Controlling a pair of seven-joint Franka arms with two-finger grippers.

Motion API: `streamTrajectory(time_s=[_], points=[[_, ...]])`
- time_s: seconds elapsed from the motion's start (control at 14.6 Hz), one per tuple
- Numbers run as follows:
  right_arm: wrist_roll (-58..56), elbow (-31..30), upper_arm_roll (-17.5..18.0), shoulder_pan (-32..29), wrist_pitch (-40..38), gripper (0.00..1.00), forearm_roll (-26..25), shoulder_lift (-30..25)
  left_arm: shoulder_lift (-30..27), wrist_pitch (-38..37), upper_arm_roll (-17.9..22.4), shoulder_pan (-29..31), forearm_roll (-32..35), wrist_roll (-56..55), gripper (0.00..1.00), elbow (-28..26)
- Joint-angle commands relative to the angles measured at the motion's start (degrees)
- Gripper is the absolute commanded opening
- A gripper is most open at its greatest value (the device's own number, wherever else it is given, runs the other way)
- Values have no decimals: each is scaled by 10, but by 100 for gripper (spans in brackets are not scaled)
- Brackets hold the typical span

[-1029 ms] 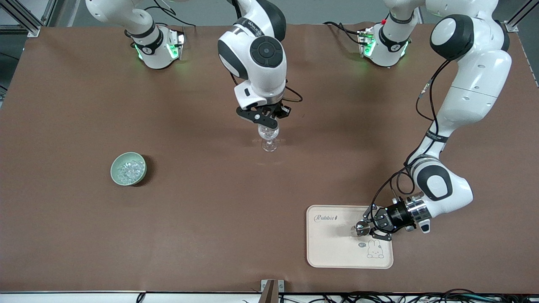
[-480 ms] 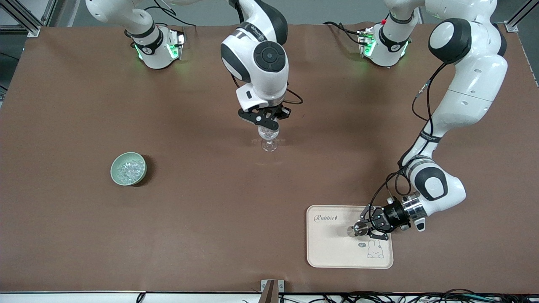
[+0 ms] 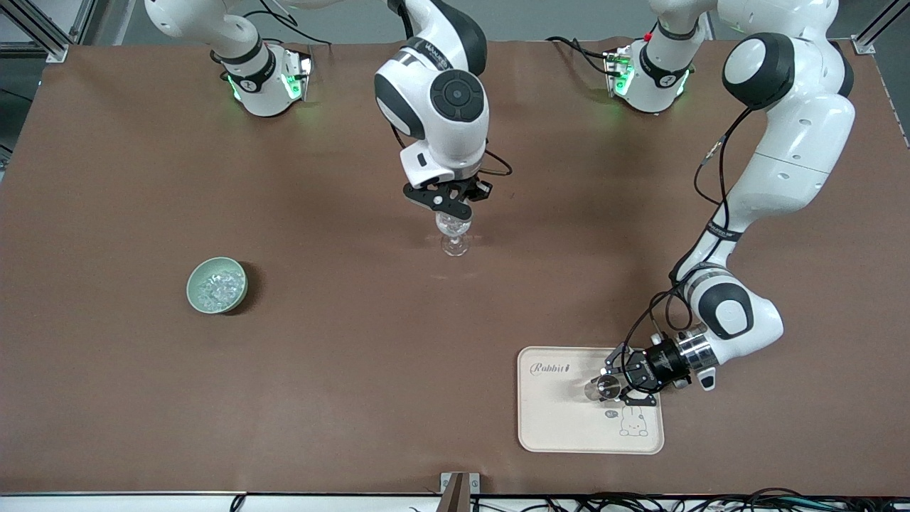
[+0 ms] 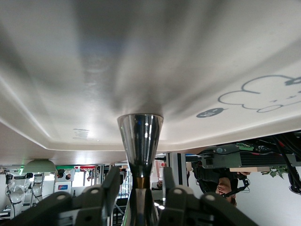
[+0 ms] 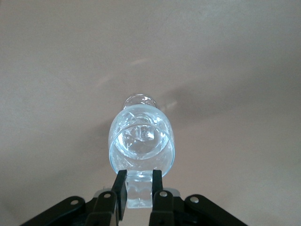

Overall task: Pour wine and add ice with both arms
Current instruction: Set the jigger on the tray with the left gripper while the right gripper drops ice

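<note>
A clear stemmed glass (image 3: 453,238) stands mid-table with ice in it (image 5: 141,141). Right above its mouth hovers my right gripper (image 3: 449,213) (image 5: 139,176), shut on a clear ice cube (image 5: 139,190). More ice (image 3: 217,288) fills a pale green bowl (image 3: 190,284) toward the right arm's end. A shiny metal jigger (image 3: 606,387) (image 4: 140,136) stands on the cream rabbit tray (image 3: 561,419). Low and sideways on that tray, my left gripper (image 3: 617,384) (image 4: 140,172) straddles the jigger's waist, open, with a gap on each side. No wine is in view.
The brown table mat runs to all edges. The tray lies near the front edge toward the left arm's end. Both arm bases (image 3: 266,78) (image 3: 647,75) stand along the edge farthest from the front camera, with cables beside them.
My left gripper slid slightly toward the tray's middle with the jigger, then let go of it. The right gripper shifted a little and stays over the glass with its ice cube.
</note>
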Motion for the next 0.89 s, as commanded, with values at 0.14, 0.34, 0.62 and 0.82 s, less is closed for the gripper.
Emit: streamTrajectory(time_s=[0.14, 0.34, 0.62, 0.82], points=[[4, 1, -8, 6, -2, 22, -2, 2, -43, -1, 0, 15, 17, 2, 100, 7], [3, 1, -8, 6, -3, 46, -7, 2, -99, -33, 0, 29, 126, -26, 100, -34], [3, 2, -8, 6, -4, 74, -9, 1, -175, -171, 0, 62, 355, -107, 100, -32], [1, 6, -12, -2, -7, 100, -27, -12, -249, -228, 1, 54, 481, -113, 100, -31]])
